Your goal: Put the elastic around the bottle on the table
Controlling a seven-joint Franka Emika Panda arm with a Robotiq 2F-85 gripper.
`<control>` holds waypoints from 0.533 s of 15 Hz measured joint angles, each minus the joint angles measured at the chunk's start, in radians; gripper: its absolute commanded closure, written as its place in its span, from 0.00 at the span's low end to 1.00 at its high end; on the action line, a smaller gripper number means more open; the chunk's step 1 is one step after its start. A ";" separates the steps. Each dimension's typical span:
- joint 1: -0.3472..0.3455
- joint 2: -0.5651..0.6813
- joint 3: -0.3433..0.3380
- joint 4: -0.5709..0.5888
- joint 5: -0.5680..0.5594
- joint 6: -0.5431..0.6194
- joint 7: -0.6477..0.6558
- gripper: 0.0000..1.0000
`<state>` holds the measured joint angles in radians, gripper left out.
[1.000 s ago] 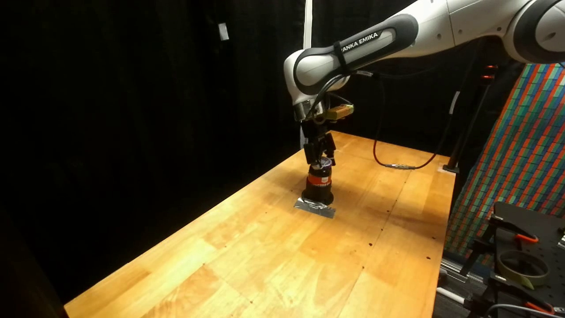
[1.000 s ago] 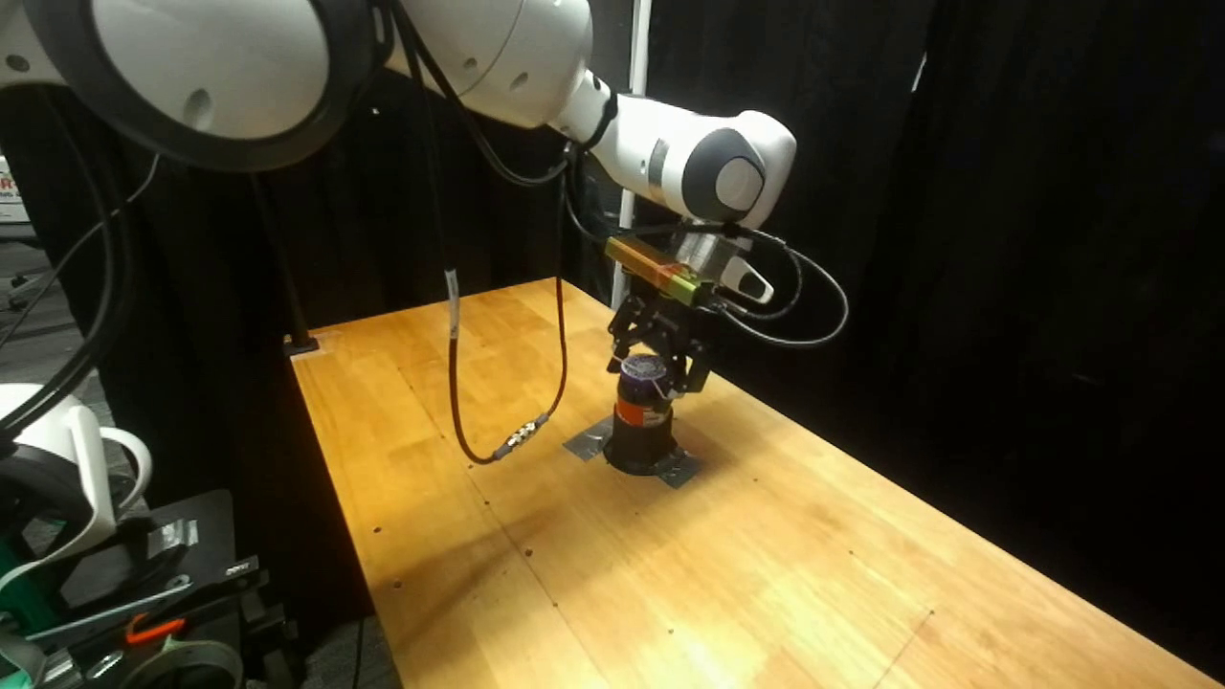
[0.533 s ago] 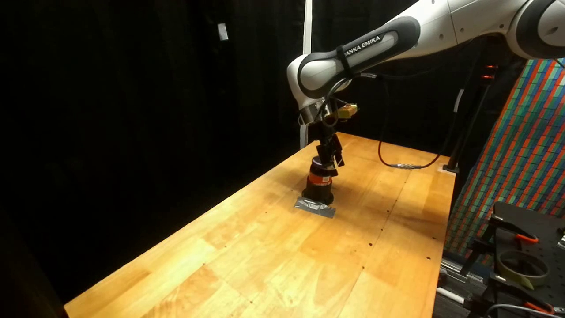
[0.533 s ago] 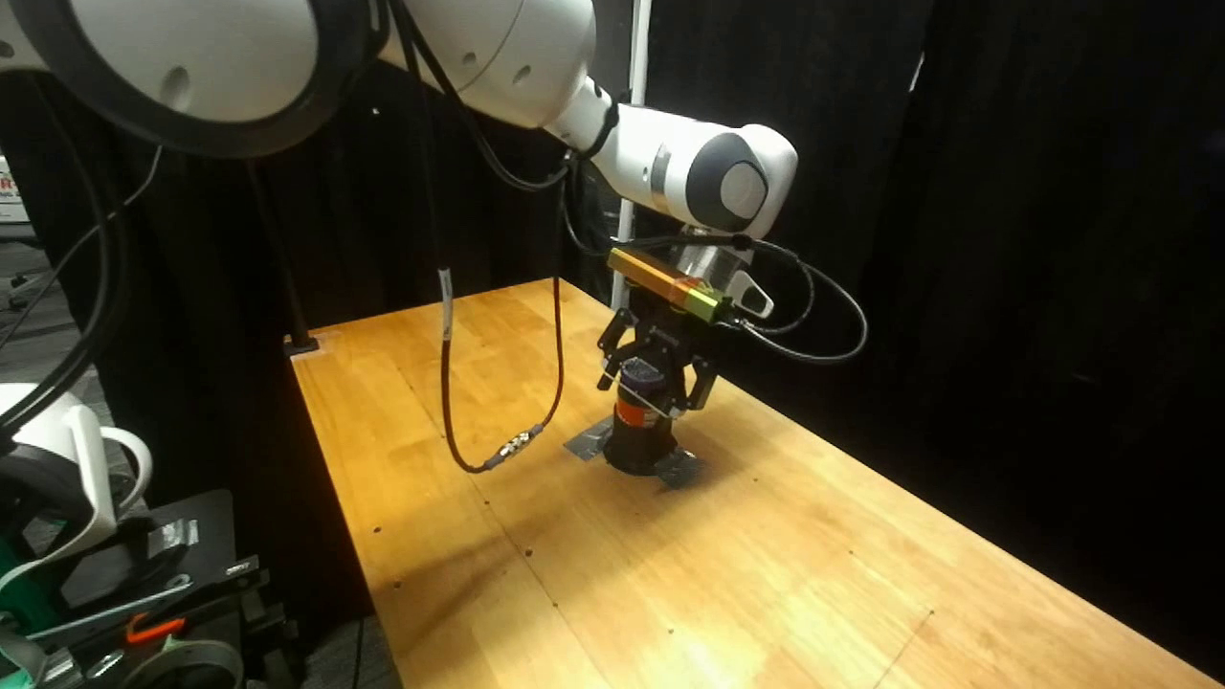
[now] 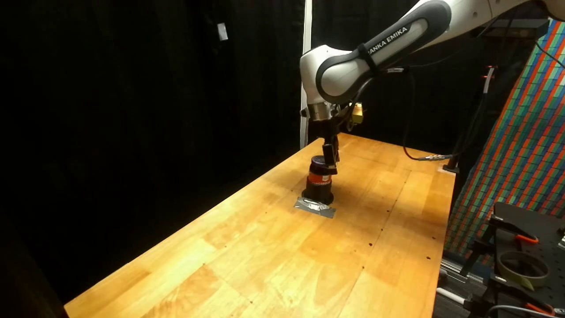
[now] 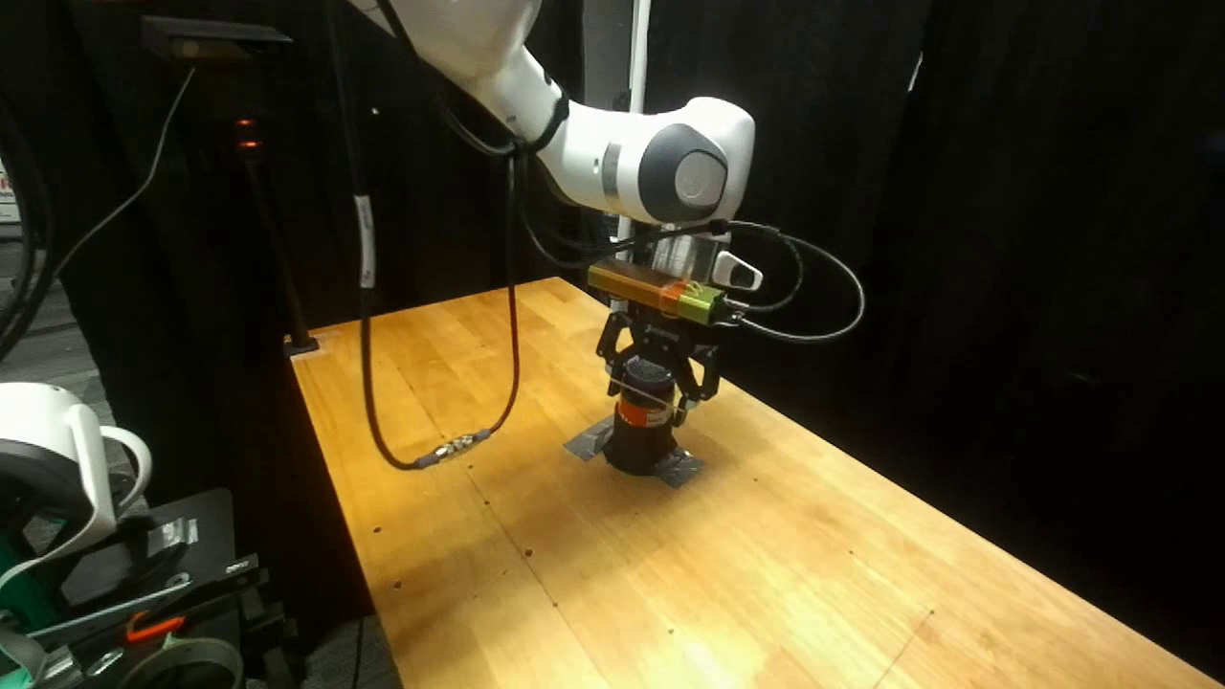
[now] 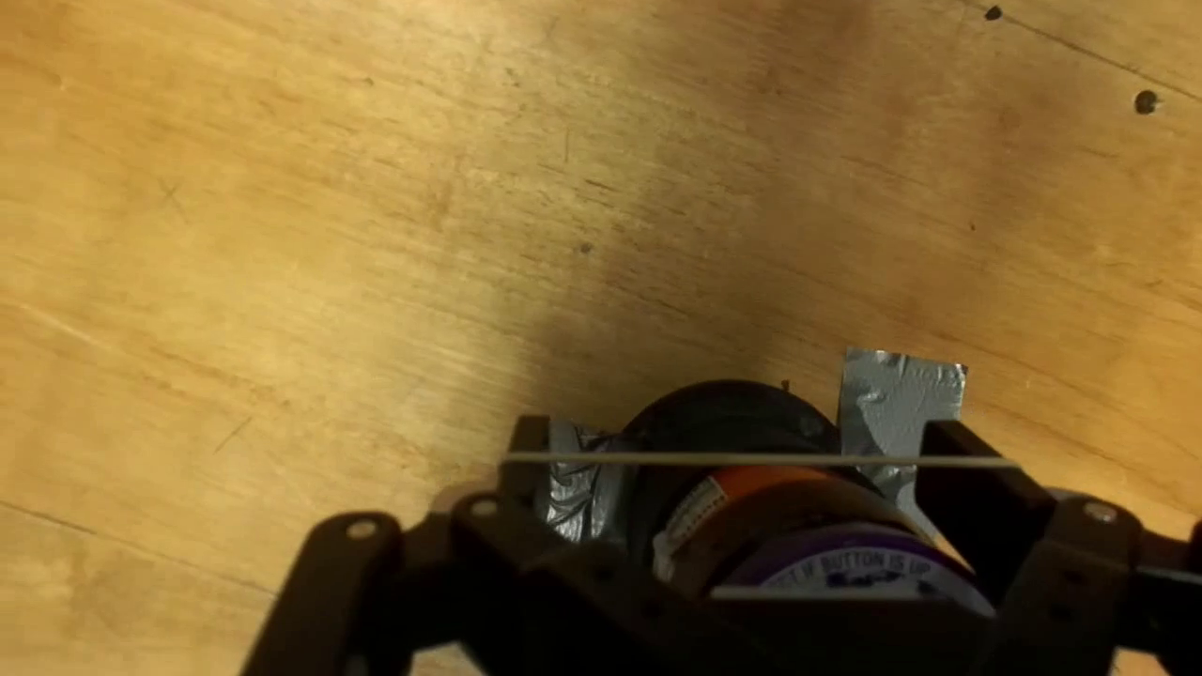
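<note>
The bottle stands upright on the honey-coloured table, its base taped down. It also shows in an exterior view and the wrist view. My gripper is open, fingers spread on either side of the bottle's upper part. It also shows in the wrist view. The thin pale elastic is stretched between the fingertips, with one strand across the camera-side of the bottle near the orange band. A second pale strand crosses over the purple-rimmed lid in the wrist view; I cannot tell whether it touches.
Silver tape holds the bottle's base. A hanging cable loops over the table beside the arm. A black side cart with a tape roll stands beside the table. Black curtains hang behind.
My gripper has shifted over the bottle, and the hand now stands more upright. The elastic's strand has come down across the bottle's front. The bottle has not moved.
</note>
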<state>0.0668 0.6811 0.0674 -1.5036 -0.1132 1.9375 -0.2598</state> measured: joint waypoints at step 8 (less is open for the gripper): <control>-0.026 -0.204 -0.002 -0.386 -0.026 0.451 -0.019 0.64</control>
<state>0.0412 0.4774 0.0659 -1.8891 -0.1388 2.3881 -0.2789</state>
